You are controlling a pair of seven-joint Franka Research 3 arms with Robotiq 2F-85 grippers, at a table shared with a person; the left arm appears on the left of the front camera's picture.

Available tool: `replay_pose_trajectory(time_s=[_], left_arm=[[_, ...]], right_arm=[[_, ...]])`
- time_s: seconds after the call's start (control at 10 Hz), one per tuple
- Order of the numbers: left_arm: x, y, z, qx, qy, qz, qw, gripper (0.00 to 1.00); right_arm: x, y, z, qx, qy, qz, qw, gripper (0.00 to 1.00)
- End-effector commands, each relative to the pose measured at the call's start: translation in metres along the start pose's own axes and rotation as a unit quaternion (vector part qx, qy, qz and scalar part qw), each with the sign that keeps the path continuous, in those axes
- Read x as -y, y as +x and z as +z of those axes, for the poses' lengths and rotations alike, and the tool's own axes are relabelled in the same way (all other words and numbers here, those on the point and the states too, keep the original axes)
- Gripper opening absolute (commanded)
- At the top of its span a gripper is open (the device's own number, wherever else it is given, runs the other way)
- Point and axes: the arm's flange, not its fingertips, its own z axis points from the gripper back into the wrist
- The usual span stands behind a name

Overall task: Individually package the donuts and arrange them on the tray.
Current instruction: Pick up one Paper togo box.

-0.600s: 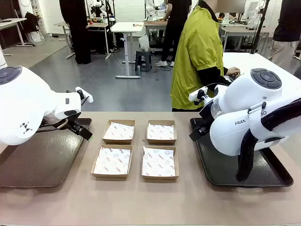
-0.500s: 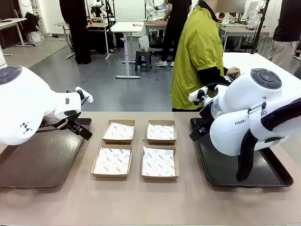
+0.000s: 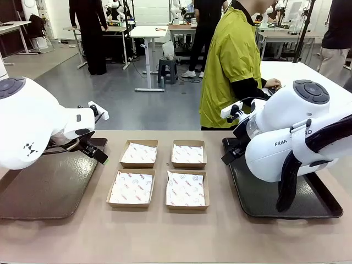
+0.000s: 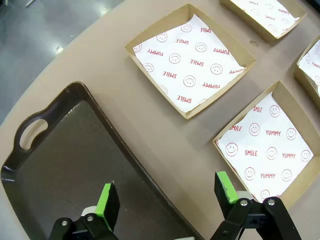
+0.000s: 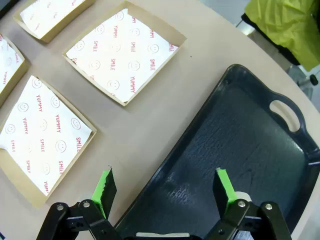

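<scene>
Trays: the dark brown tray [image 3: 44,187] lies left of the block of four paper-lined boxes [image 3: 130,205], the black tray [image 3: 258,201] right of it; both rest flat, long axis running from the robot's side towards the person's side, handle cut-out at the far end. Left claw [image 4: 167,192] hangs over the dark brown tray's edge nearest the block, fingers spread wide, grasping nothing; right claw [image 5: 162,185] hangs over the black tray's edge nearest the block, likewise released, grasping nothing; a person [image 3: 231,66] in a yellow-green jacket stands beyond the block.
</scene>
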Motion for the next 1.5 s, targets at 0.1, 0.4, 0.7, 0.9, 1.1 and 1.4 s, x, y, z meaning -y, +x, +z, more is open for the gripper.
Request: replay_pose_trajectory(time_s=[0.1,0.4,0.7,0.9,1.1,1.4], left_arm=[[0.0,0.0,0.0,0.0,0.0,0.0,1.0,1.0],[0.0,0.0,0.0,0.0,0.0,0.0,1.0,1.0],[0.0,0.0,0.0,0.0,0.0,0.0,1.0,1.0],[0.012,-0.041,0.069,-0.017,0.016,-0.069,0.997,1.0],[0.009,-0.082,0.13,-0.028,0.016,-0.094,0.995,1.0],[0.012,-0.12,0.152,-0.071,-0.01,-0.115,0.991,1.0]], right_arm=[[0.0,0.0,0.0,0.0,0.0,0.0,1.0,1.0],[0.0,0.0,0.0,0.0,0.0,0.0,1.0,1.0],[0.0,0.0,0.0,0.0,0.0,0.0,1.0,1.0],[-0.015,-0.037,0.042,-0.016,-0.006,0.008,1.0,1.0],[-0.029,-0.086,0.093,-0.06,0.0,0.021,0.998,1.0],[-0.052,-0.143,0.135,-0.151,0.036,0.051,0.987,1.0]])
